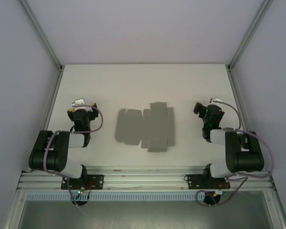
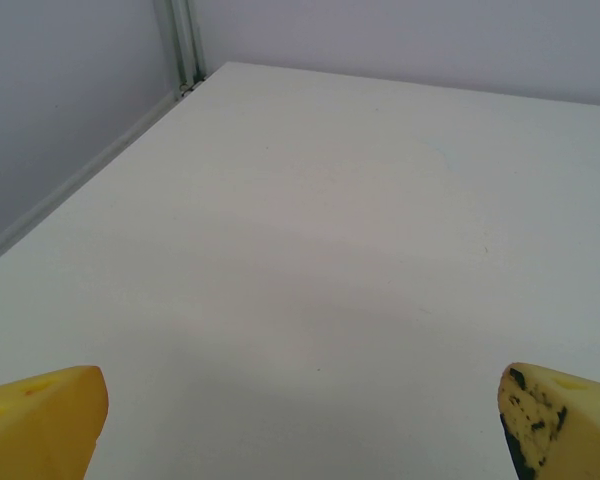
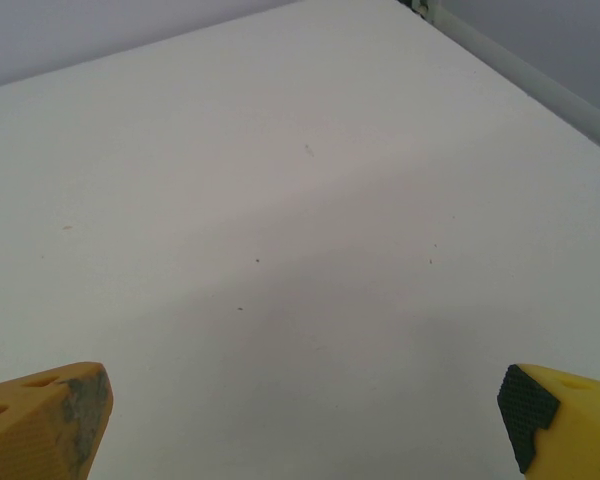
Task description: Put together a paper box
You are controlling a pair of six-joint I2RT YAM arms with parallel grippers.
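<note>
- Across the whole scene, we see the white bench [image 1: 133, 81] running from its near edge to the far side, closed in by pale grey walls [image 1: 19, 71].
- At the near edge we see the left arm [image 1: 57, 151] and the right arm [image 1: 238, 150], one at each side, each folded back on itself.
- Between them we see the paper box [image 1: 145, 127], a flat grey creased cut-out with its flaps spread. It lies on the near half of the bench, well apart from both claws.
- We find the left claw [image 2: 300, 425] standing apart, its yellow fingertips [image 2: 40, 425] wide with bare bench between them.
- We find the right claw [image 3: 305, 420] equally wide apart over bare bench, with a dark textured pad [image 3: 528, 410] on its right fingertip.
</note>
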